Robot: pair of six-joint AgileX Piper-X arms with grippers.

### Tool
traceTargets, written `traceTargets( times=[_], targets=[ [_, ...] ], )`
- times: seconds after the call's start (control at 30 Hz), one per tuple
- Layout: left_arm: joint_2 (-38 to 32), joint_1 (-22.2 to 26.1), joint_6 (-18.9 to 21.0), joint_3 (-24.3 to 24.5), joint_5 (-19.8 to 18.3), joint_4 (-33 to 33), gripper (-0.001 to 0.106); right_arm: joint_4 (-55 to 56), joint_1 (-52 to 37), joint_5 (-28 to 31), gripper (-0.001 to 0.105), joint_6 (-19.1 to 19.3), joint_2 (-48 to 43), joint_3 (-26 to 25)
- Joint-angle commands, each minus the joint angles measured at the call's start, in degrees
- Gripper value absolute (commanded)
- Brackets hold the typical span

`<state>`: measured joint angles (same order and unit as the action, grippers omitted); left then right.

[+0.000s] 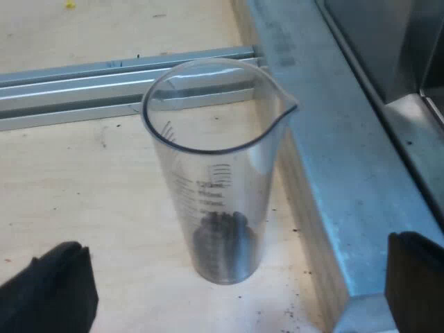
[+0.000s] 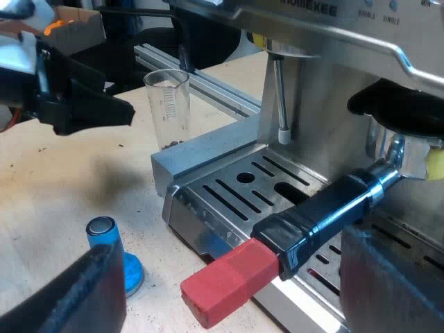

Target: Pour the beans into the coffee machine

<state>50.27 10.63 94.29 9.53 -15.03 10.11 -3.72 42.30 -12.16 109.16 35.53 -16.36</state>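
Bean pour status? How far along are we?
Done: nothing yet. The beans lie in the bottom of the measuring glass, upright on the table beside the espresso machine. In hand: the left gripper is open, fingers still short of the glass, not touching it. The right gripper is open at the machine's front. Left: grasp, lift, pour into the machine.

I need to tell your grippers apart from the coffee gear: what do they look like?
The left gripper has two thick matte black jaws with blunt, slightly rounded corners and no markings. The right gripper has the same dark, blocky jaws. Seen from the right wrist, the left gripper's body is black and angular, tapering forward.
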Motion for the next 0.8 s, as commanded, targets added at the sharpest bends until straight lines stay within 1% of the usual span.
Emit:
traceTargets(
  times=[0.03, 0.2, 0.33, 0.37, 0.4, 0.43, 0.47, 0.57, 0.63, 0.8],
  targets=[
    [2.1, 0.0, 0.6, 0.3, -0.4, 4.4, 0.087, -0.8, 0.1, -0.1, 0.067, 0.0, -0.4, -0.2],
    [5.5, 0.0, 0.6, 0.3, -0.2, 8.8, 0.087, -0.8, 0.1, -0.1, 0.067, 0.0, -0.4, -0.2],
    [7.0, 0.0, 0.6, 0.3, -0.2, 10.8, 0.087, -0.8, 0.1, -0.1, 0.067, 0.0, -0.4, -0.2],
    [7.5, 0.0, 0.6, 0.3, -0.2, 11.9, 0.087, -0.8, 0.1, -0.1, 0.067, 0.0, -0.4, -0.2],
    [8.8, 0.0, 0.6, 0.3, -0.2, 14.3, 0.087, -0.8, 0.1, -0.1, 0.067, 0.0, -0.4, -0.2],
    [10.5, 0.0, 0.6, 0.3, -1.0, 17.3, 0.087, -0.8, 0.1, -0.1, 0.067, 0.0, -0.4, -0.2],
    [12.4, 0.0, 0.6, 0.3, -1.6, 18.9, 0.087, -0.8, 0.1, -0.1, 0.067, 0.0, -0.4, -0.2],
    [15.2, 0.0, 0.6, 0.3, -2.6, 21.6, 0.087, -0.8, 0.1, -0.1, 0.067, 0.0, -0.4, -0.2],
    [19.3, 0.0, 0.6, 0.3, -3.0, 25.8, 0.087, -1.6, 0.1, -0.1, 0.067, 0.0, -0.4, -0.2],
    [22.6, 0.0, 0.6, 0.3, -3.0, 29.9, 0.087, -3.0, 0.1, -0.1, 0.067, 0.0, -0.4, -0.2]
  ],
)
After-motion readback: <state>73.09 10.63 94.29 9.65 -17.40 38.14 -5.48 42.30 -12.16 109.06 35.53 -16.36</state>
